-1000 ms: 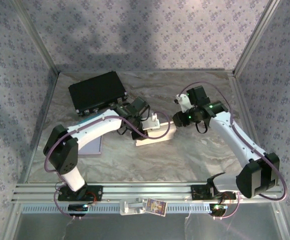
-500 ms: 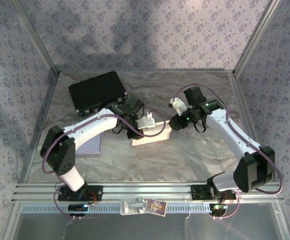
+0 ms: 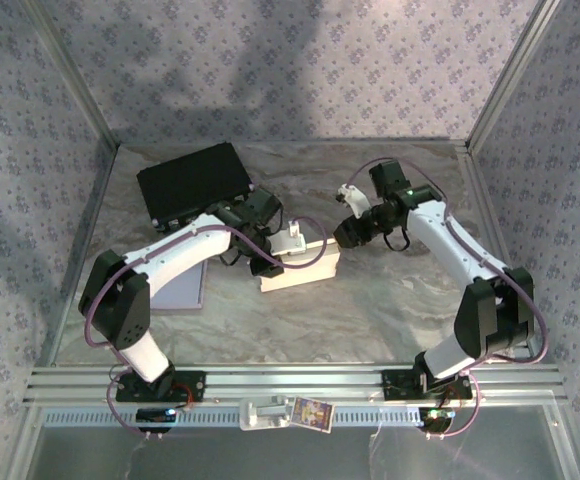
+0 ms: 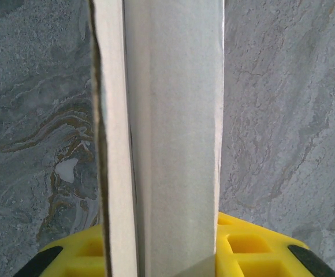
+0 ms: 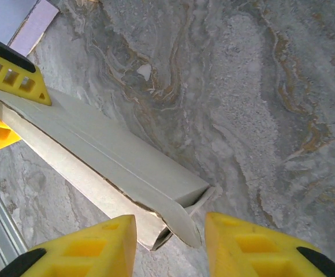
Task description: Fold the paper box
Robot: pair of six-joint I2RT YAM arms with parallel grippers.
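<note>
left gripper [image 4: 164, 249] was clamped on one end of the paper box [image 4: 173, 115], right gripper [image 5: 170, 242] had its jaws apart around the far end's flap

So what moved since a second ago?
The right arm stood up straighter, and the right fingers slid a little left, around the end of the paper box. The left arm and the box shifted slightly left. The left fingers still hold the box. The black case and purple sheet stayed put.
</note>
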